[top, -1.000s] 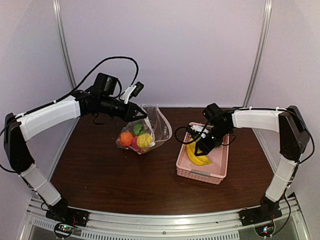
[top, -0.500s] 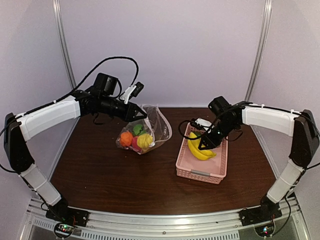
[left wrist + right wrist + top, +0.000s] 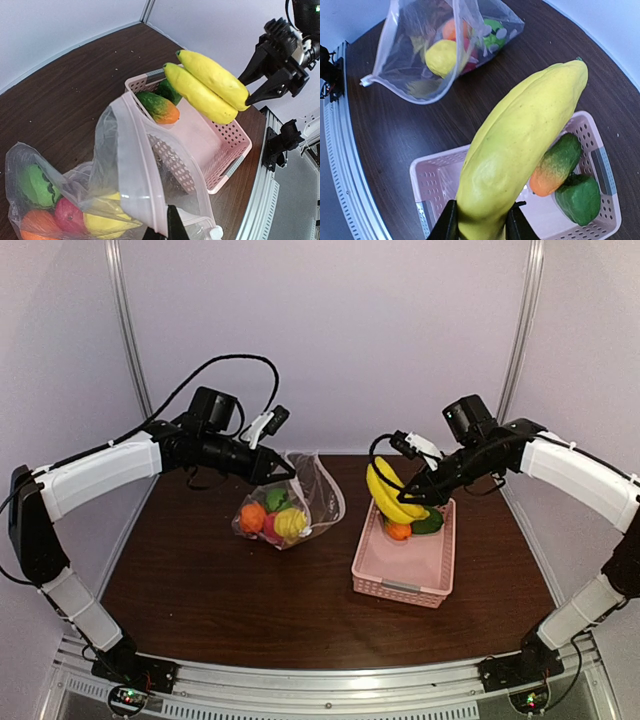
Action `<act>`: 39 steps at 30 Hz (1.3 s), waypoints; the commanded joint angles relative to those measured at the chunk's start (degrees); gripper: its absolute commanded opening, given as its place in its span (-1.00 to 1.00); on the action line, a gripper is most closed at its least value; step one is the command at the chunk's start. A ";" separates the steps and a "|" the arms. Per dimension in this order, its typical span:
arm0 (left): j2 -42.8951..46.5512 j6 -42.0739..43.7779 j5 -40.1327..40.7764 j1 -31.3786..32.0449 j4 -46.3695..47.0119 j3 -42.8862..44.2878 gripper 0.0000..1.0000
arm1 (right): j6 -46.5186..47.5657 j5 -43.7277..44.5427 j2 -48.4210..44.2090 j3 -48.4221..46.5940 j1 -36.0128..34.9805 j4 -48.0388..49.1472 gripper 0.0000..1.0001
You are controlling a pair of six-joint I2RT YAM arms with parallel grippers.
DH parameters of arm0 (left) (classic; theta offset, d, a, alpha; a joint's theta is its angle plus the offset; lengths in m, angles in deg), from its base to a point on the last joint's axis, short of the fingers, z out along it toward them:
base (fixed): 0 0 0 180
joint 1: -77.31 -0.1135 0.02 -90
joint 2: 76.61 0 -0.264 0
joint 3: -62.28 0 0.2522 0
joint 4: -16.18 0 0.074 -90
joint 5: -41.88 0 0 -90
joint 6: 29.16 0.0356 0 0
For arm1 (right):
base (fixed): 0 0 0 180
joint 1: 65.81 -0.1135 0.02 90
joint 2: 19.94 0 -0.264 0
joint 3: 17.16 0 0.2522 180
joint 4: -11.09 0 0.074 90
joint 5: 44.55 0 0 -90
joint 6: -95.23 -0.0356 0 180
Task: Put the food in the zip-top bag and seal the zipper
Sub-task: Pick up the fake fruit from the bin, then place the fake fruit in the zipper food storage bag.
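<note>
My right gripper point(image 3: 413, 502) point(image 3: 481, 220) is shut on the yellow banana point(image 3: 388, 492) point(image 3: 520, 150) and holds it in the air above the pink basket point(image 3: 405, 580). My left gripper point(image 3: 283, 472) point(image 3: 167, 227) is shut on the mouth edge of the clear zip-top bag point(image 3: 310, 495) point(image 3: 125, 165), holding it up and open. The zipper strip point(image 3: 134, 150) ends in a white slider point(image 3: 216, 232). Inside the bag lie an orange point(image 3: 252, 517), a lemon point(image 3: 290, 523), a red apple point(image 3: 69, 215) and a green piece point(image 3: 275, 498).
The basket point(image 3: 427, 172) stands right of the bag and holds a green-and-orange piece point(image 3: 400, 531) point(image 3: 556, 165) and a green pepper point(image 3: 428, 523) point(image 3: 578, 197). Dark wood table point(image 3: 230, 590) spreads around them, with a metal rail along its near edge.
My right gripper closed on the banana and lifted it up out of the basket, uncovering the two pieces beneath. The left arm and bag have not moved.
</note>
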 commanded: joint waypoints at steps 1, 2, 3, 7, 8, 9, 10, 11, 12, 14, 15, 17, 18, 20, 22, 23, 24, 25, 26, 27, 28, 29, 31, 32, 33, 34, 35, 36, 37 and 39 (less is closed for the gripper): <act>-0.58 1.29 -1.33 -0.29 1.45 0.44 -1.00 | -3.01 -10.84 -0.43 -4.16 -0.02 6.15 -0.81; -0.57 1.47 -1.00 -0.29 1.38 0.37 -1.00 | -3.25 -12.46 0.79 -5.84 -0.26 5.49 -0.81; -0.54 1.43 -0.67 -0.29 1.39 0.31 -1.00 | -3.18 -13.93 2.21 -7.75 -0.48 4.13 -0.82; -0.79 1.38 -0.92 -0.29 1.32 0.44 -1.00 | -3.37 -18.06 5.29 -12.10 -2.10 1.31 -0.84; -0.76 1.44 -0.70 -0.29 1.36 0.37 -1.00 | -3.30 -18.72 5.39 -12.20 -2.63 1.24 -0.84; -0.79 1.50 -0.45 -0.29 1.38 0.29 -1.00 | -3.26 -19.88 5.36 -12.09 -3.15 1.14 -0.84; -0.86 1.52 -0.30 -0.29 1.44 0.31 -1.00 | -3.07 -20.36 5.25 -12.01 -3.76 0.73 -0.84; -0.96 1.53 -0.43 -0.29 1.38 0.39 -1.00 | -2.69 -20.98 5.12 -11.62 -4.39 0.13 -0.83; -1.02 1.45 -0.78 -0.33 1.37 0.43 -1.00 | -2.14 -21.61 5.06 -11.39 -5.09 -0.47 -0.83; -0.98 1.27 -1.44 -0.29 1.32 0.48 -1.00 | -1.85 -22.15 5.10 -10.50 -6.28 -0.75 -0.84; -0.93 1.32 -1.51 -0.29 1.36 0.46 -1.00 | -2.09 -22.25 5.16 -10.16 -6.86 -0.69 -0.84; -0.87 1.34 -1.29 -0.29 1.37 0.44 -1.00 | -2.85 -21.78 5.93 -10.15 -7.72 -0.43 -0.84; -0.81 1.34 -1.46 -0.29 1.37 0.48 -1.00 | -3.06 -21.66 6.61 -10.63 -8.15 -0.63 -0.83; -0.76 1.35 -2.19 -0.29 1.37 0.57 -1.00 | -3.67 -21.37 8.38 -12.13 -8.29 -1.24 -0.83; -0.70 1.35 -2.35 -0.29 1.37 0.53 -1.00 | -5.99 -19.35 10.58 -13.53 -8.27 -0.51 -0.83; -0.68 1.43 -2.15 -0.29 1.37 0.53 -1.00 | -6.70 -18.72 11.82 -14.66 -8.29 -0.72 -0.84; -0.66 1.48 -1.97 -0.29 1.37 0.53 -1.00 | -6.76 -18.63 13.59 -15.94 -8.26 -1.79 -0.85; -0.58 1.50 -2.02 -0.29 1.37 0.53 -1.00 | -7.10 -18.64 14.81 -17.17 -8.31 -3.06 -0.85; -0.50 1.54 -2.36 -0.29 1.33 0.53 -1.00 | -7.12 -18.76 15.88 -18.36 -8.31 -3.80 -0.85; -0.39 1.57 -2.73 -0.29 1.32 0.53 -1.00 | -7.28 -19.12 16.76 -19.12 -8.34 -4.20 -0.85; -0.38 1.64 -2.99 -0.29 1.43 0.53 -1.00 | -7.90 -19.32 17.39 -19.80 -8.33 -4.07 -0.85; -0.41 1.83 -3.25 -0.29 1.46 0.53 -1.00 | -8.92 -19.07 17.83 -20.25 -8.34 -3.30 -0.84; -0.50 2.00 -3.46 -0.29 1.38 0.52 -1.00 | -10.66 -17.97 18.62 -21.69 -8.34 -2.24 -0.84; -0.51 1.89 -3.68 -0.29 1.44 0.53 -1.00 | -11.21 -17.13 19.16 -22.56 -8.34 -2.14 -0.83; -0.58 1.80 -4.01 -0.29 1.43 0.53 -1.00 | -11.59 -16.21 19.93 -23.59 -8.33 -2.15 -0.83; -0.58 1.70 -4.44 -0.29 1.46 0.59 -1.00 | -11.87 -15.48 20.62 -24.43 -8.34 -2.16 -0.84; -0.63 1.65 -4.74 -0.29 1.44 0.61 -1.00 | -12.21 -15.08 21.33 -25.12 -8.33 -2.10 -0.84; -0.67 1.66 -4.89 -0.29 1.53 0.62 -1.00 | -12.71 -15.07 22.07 -26.00 -8.34 -2.08 -0.83; -0.81 1.69 -4.98 -0.29 1.52 0.56 -1.00 | -13.57 -15.10 22.90 -26.90 -8.27 -1.97 -0.82; -1.09 1.70 -5.63 -0.29 1.54 0.53 -1.00 | -15.74 -15.53 24.69 -29.06 -8.30 -1.77 -0.80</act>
